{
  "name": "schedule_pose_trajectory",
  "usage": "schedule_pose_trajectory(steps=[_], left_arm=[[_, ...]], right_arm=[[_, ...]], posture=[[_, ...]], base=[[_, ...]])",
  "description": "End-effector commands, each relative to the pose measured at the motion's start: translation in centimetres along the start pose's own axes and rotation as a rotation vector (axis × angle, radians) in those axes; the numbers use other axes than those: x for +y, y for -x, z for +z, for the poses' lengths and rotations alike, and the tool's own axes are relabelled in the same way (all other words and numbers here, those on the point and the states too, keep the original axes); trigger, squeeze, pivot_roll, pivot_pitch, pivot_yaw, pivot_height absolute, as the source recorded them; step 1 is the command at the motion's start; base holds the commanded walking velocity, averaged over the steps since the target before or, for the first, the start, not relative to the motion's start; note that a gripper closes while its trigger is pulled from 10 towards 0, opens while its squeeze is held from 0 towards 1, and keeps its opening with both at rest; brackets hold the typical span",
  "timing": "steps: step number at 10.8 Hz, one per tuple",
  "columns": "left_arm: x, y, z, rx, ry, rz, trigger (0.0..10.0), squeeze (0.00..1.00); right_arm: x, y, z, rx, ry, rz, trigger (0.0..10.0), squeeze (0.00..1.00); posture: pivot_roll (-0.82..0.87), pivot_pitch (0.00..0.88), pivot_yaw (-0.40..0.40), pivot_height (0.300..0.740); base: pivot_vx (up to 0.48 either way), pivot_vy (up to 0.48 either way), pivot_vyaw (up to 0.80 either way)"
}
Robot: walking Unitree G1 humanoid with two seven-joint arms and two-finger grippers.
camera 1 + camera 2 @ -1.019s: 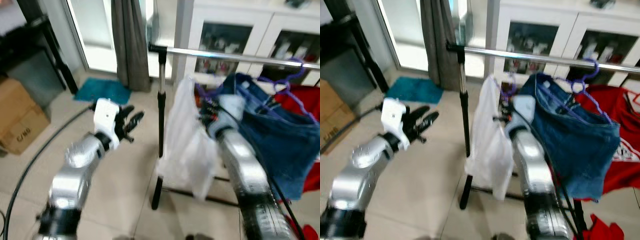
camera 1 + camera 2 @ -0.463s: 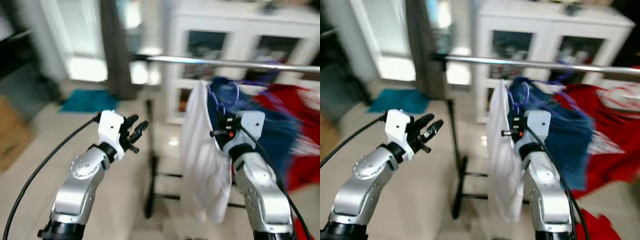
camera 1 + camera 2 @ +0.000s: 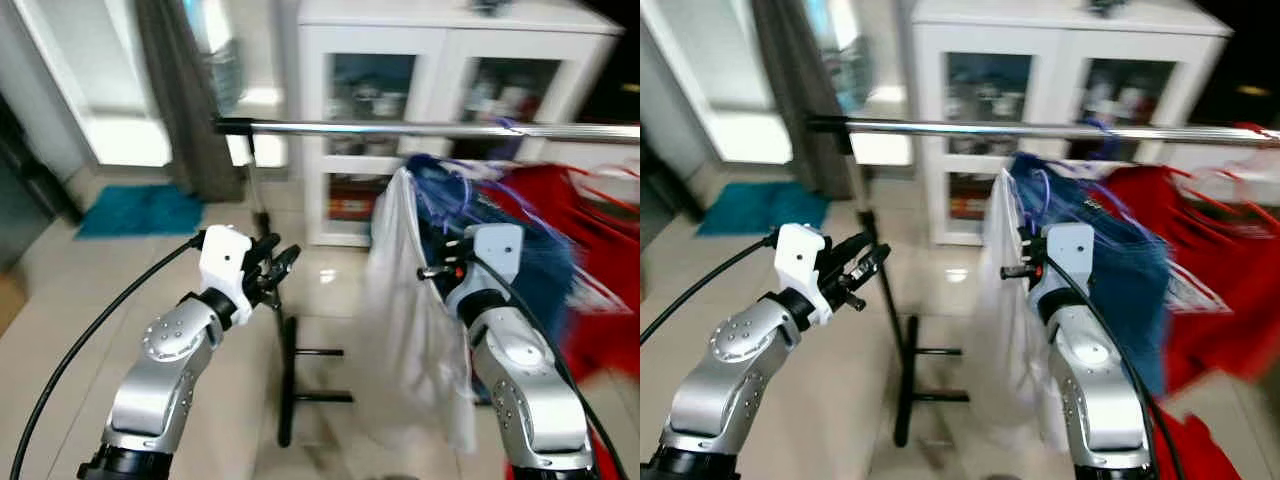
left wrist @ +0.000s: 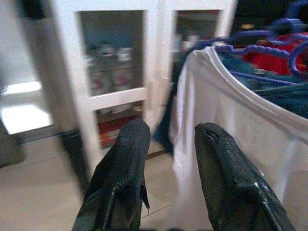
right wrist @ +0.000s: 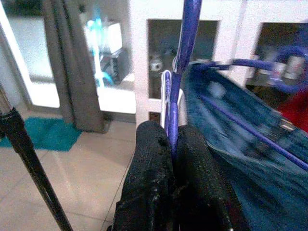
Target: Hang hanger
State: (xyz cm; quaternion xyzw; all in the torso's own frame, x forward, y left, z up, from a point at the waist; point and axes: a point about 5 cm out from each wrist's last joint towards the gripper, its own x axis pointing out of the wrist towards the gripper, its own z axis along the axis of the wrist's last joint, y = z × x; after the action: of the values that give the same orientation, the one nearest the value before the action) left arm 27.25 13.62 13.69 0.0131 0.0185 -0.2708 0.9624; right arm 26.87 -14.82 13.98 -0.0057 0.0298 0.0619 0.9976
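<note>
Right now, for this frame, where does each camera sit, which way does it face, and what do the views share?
Left eye view: on the head, looking forward and down at the chrome clothes rail; both silver arms show.
Right eye view: beside it, same scene.
Left wrist view: along the open left pincer toward the white fabric garment and white glass-door cabinet.
Right wrist view: along the right pincer, shut on the purple plastic hanger, blue denim garment beside it.
Shared: all show the cabinet; both wrist views show purple hangers.
</note>
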Motion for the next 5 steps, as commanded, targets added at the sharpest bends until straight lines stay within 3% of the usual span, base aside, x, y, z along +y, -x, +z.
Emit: schedule_pose_trajectory(steps=[1,4,5], left_arm=[[0.24,0.21,0.26,-0.001,-0.008,0.008,10.0,0.00],[0.23,0.18,0.21,0.017,-0.009,-0.021,10.0,0.00],[0.00,0.25,0.18,0.027,-0.012,-0.081,10.0,0.00]], right_arm=[[0.49,-0.27,1.29,-0.048,0.009,0.016,10.0,0.00],[0.06,-0.24,1.37,-0.044,-0.020,-0.003,10.0,0.00],[0.11,-0.27,1.45,-0.046,-0.015,-0.004,10.0,0.00]], posture=[[-0.12,0.000,0.012,0.740],[-0.11,0.000,0.012,0.740],[-0.11,0.000,0.013,0.740]], base=[[0.345,0.000,0.80],[0.341,0.000,0.00],[0.000,0.000,0.00]])
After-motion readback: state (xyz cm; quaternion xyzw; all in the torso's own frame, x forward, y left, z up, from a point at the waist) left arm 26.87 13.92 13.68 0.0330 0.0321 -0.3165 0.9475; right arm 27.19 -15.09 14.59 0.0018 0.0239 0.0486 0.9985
